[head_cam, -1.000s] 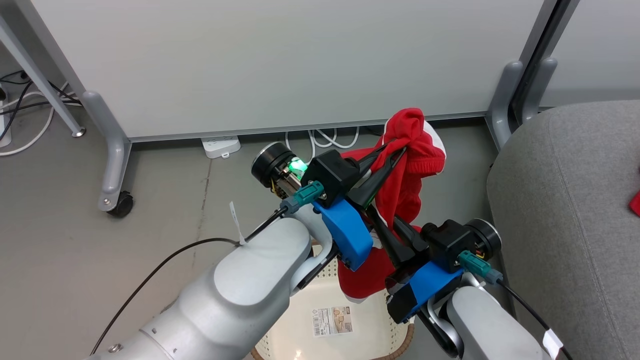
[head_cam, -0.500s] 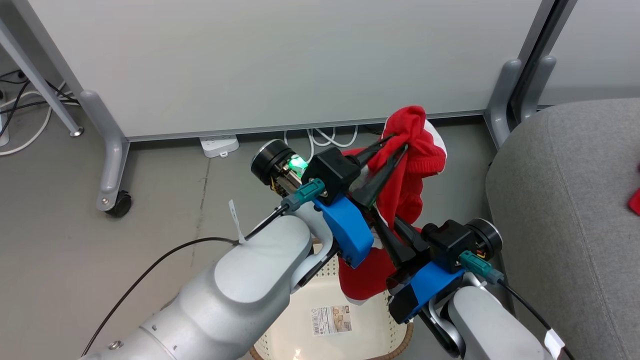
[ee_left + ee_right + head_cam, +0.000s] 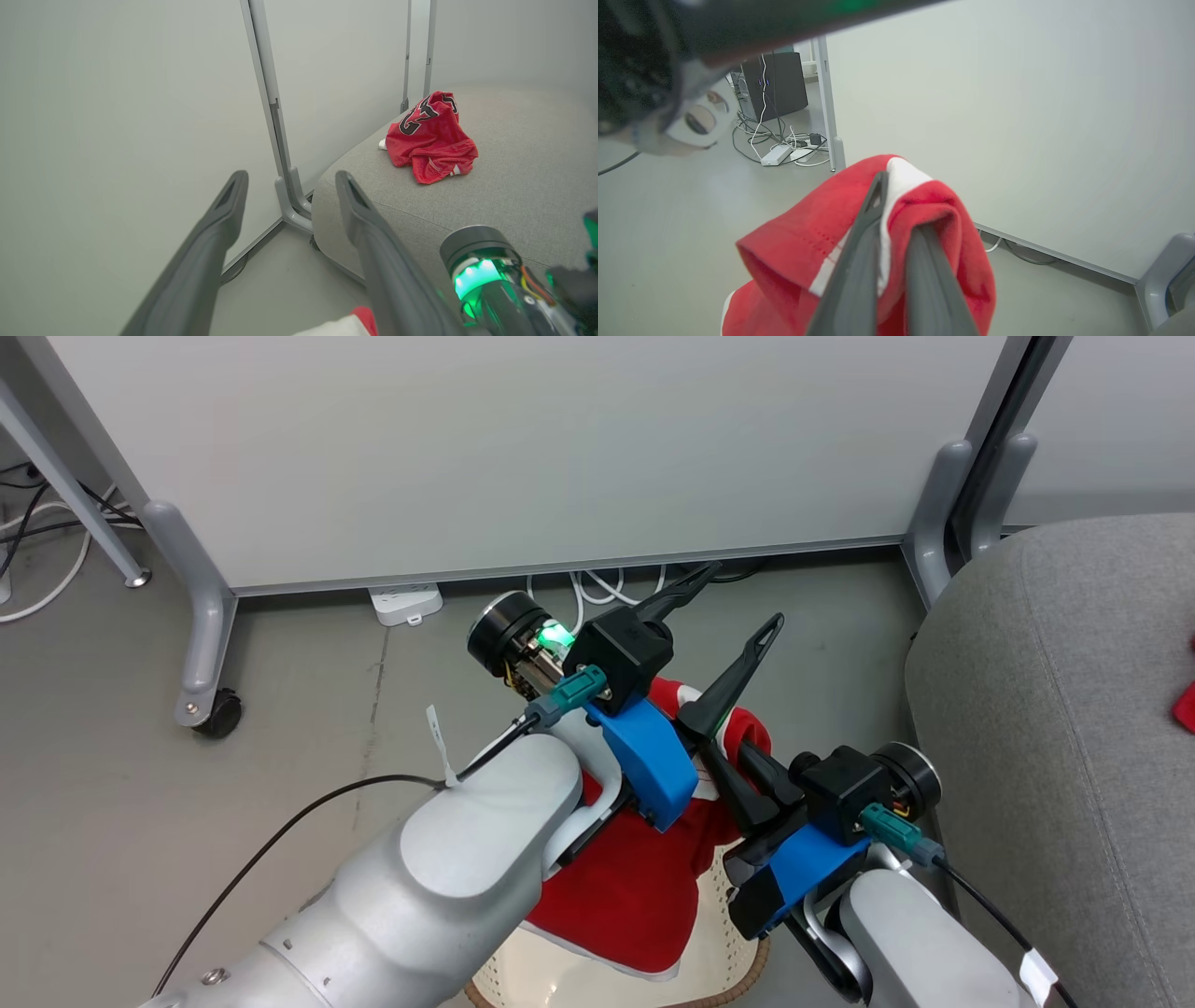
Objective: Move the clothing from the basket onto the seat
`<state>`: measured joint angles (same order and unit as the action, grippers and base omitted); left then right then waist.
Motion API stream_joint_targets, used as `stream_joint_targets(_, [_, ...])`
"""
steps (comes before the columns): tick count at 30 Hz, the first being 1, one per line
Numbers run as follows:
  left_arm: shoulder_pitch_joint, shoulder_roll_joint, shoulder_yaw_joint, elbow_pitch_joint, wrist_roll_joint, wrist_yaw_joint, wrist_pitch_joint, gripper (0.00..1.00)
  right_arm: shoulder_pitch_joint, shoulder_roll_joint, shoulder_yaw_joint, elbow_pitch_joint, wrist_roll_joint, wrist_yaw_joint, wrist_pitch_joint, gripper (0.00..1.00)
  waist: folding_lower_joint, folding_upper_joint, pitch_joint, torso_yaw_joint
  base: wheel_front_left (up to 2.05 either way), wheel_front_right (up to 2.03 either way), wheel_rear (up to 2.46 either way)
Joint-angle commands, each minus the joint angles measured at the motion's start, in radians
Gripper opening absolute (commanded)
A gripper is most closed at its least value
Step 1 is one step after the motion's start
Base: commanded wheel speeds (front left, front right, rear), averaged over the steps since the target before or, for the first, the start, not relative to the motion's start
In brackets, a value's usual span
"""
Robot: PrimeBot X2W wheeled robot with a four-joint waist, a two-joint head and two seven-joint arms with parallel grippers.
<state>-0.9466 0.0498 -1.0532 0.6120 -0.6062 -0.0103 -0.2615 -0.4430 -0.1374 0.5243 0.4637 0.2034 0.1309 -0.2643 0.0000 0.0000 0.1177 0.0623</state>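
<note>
Over the cream perforated basket (image 3: 761,969) with its brown woven-look rim, a soft red garment (image 3: 635,896) with a broad white stripe hangs in loose folds, pinched tight between the 2 long dark fingers of the right gripper (image 3: 899,205). A mesh-like red jersey (image 3: 430,140) with black-and-white lettering lies crumpled on the grey woven seat (image 3: 514,186), which has rounded edges. The left gripper (image 3: 742,595) is above the garment, spread wide and empty, pointing toward the smooth pale panel (image 3: 560,457).

the seat (image 3: 1055,728), with a jersey (image 3: 430,140) on it, stands right of the basket (image 3: 761,966).
</note>
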Motion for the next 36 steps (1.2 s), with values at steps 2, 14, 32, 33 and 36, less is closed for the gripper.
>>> stream_joint_targets(2, [-0.018,0.001,-0.002,0.002,0.003,0.008,-0.004,1.00,-0.019,-0.004,0.000,-0.008,0.001,0.000,0.000,0.00,0.0000,0.0000,0.005,-0.002,0.00,0.00,0.00])
stream_joint_targets(14, [-0.025,0.003,-0.007,-0.003,0.014,0.011,-0.005,1.00,-0.034,-0.006,-0.056,-0.026,-0.002,0.000,0.000,0.00,0.0000,0.0000,0.045,-0.050,0.00,0.00,0.00])
stream_joint_targets(32, [-0.049,0.003,-0.039,-0.034,0.033,0.015,-0.005,1.00,-0.040,-0.031,-0.225,-0.085,-0.016,0.000,0.000,0.00,0.0000,0.0000,0.154,-0.220,0.00,0.00,0.00])
stream_joint_targets(33, [-0.051,0.003,-0.042,-0.035,0.034,0.014,-0.004,1.00,-0.039,-0.030,-0.236,-0.090,-0.016,0.000,0.000,0.00,0.0000,0.0000,0.160,-0.229,0.00,0.00,0.00])
stream_joint_targets(36, [-0.055,0.003,-0.054,-0.037,0.035,0.014,-0.001,1.00,-0.033,-0.023,-0.273,-0.102,-0.020,0.000,0.000,0.00,0.0000,0.0000,0.177,-0.259,0.00,0.00,0.00])
